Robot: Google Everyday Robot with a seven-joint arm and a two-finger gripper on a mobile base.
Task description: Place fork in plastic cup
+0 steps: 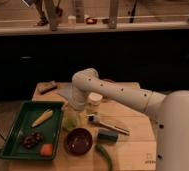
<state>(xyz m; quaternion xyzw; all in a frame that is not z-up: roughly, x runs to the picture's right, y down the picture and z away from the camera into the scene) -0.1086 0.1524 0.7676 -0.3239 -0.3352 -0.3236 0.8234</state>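
The robot's white arm [123, 96] reaches left across the wooden desk [133, 145], its pincer [73, 109] lowered directly over the yellow-green cup [70, 121], which stands just right of the green tray [18, 116] and just beyond the dark red bowl [79, 140]. Whether the pincer is open or closed, or holds anything, cannot be told, and the fork cannot be picked out. A white cup [94, 100] stands right of the pincer, and a long-handled utensil [109, 125] lies right of the cup.

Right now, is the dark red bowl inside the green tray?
No, the dark red bowl sits on the table beside the green tray, while the gripper hangs close over the plastic cup.
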